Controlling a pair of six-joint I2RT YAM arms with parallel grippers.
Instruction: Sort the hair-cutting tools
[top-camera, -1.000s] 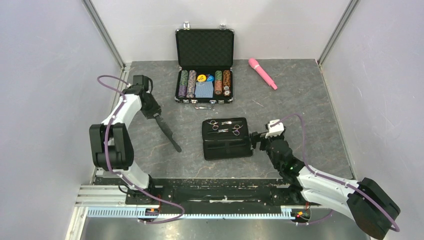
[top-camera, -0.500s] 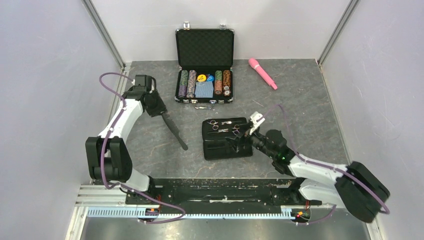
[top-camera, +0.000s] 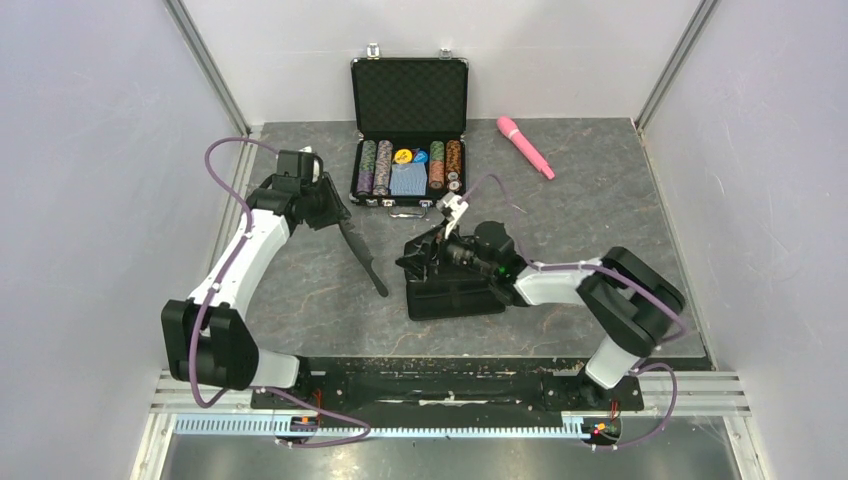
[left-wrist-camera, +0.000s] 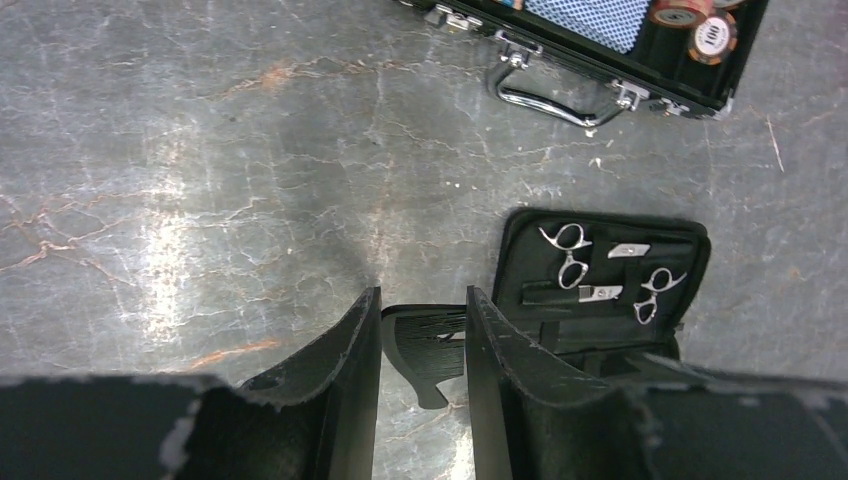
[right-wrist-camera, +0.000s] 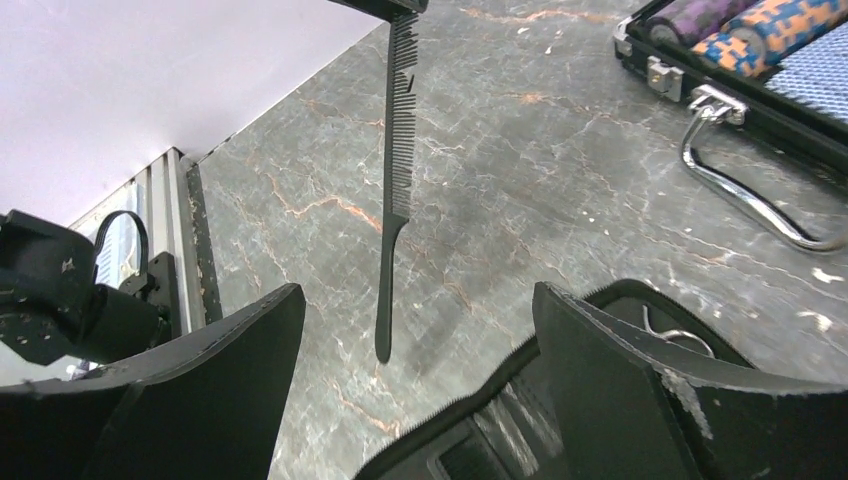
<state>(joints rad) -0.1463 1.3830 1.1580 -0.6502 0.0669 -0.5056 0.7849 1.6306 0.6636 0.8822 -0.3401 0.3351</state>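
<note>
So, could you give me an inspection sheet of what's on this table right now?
Surface: grey marbled tabletop, scuffed, with white flecks.
Job's things: long black comb hanging tail-down from the left gripper; two silver ring-handled scissors tucked in the open black fabric pouch.
Clutter: open black case of poker chips; pink wand.
Grippers: left gripper shut on the comb; right gripper open at the pouch's edge.
Cables: a purple cable loops off each arm.
Surroundings: pale walls; metal rail at the near edge.
</note>
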